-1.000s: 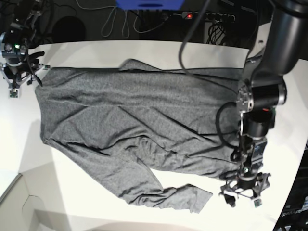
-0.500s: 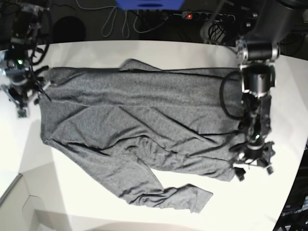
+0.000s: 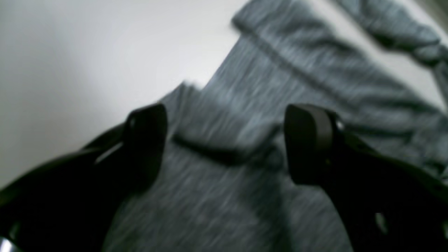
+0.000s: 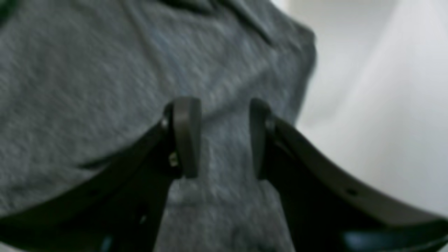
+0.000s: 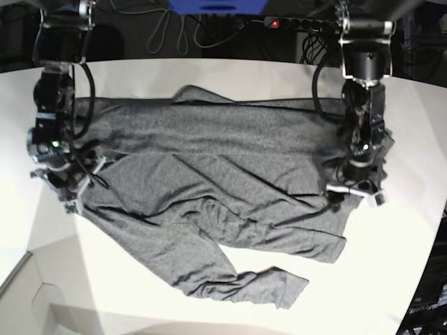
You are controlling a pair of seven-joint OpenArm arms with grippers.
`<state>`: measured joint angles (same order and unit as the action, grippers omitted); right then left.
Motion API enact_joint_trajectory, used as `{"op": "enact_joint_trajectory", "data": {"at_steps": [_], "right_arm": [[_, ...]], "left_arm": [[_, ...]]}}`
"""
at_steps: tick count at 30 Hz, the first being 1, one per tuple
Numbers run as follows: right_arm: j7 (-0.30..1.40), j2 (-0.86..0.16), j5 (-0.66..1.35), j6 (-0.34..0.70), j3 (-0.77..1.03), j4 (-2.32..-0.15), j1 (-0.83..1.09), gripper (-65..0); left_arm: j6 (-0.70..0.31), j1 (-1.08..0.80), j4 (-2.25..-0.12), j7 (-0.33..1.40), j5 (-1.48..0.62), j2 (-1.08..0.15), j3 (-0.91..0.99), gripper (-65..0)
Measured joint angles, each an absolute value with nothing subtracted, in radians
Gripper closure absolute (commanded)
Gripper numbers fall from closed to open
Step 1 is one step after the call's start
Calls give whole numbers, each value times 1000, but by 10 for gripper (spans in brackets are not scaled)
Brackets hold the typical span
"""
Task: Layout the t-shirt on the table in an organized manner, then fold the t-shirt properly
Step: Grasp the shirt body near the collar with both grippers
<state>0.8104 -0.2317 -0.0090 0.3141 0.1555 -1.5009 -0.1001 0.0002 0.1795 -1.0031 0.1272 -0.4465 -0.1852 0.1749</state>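
T-shirt [image 5: 202,202] under both end effectors (jaws parted)

Behind, a dark floor strewn with cables [image 5: 167,31] and a power strip [image 5: 300,24].

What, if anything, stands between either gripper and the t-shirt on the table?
Nothing visible does. The left gripper stands open over the t-shirt near its edge, and the right gripper is open directly over the fabric at the other end. Only bare table surrounds the shirt.
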Motion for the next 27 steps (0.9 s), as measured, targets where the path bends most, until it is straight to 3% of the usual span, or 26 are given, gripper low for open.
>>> {"op": "enact_joint_trajectory", "data": {"at_steps": [15,27], "right_arm": [[637,-258,15,314,124,-1297,-103,-237],[654,-277,-3,314,127,-1499,91,-234]], "left_arm": [[-11,74,-1026,75,-445,-274,182,-504],[0,-34,-1332,127,-454,-263,179,-504]]}}
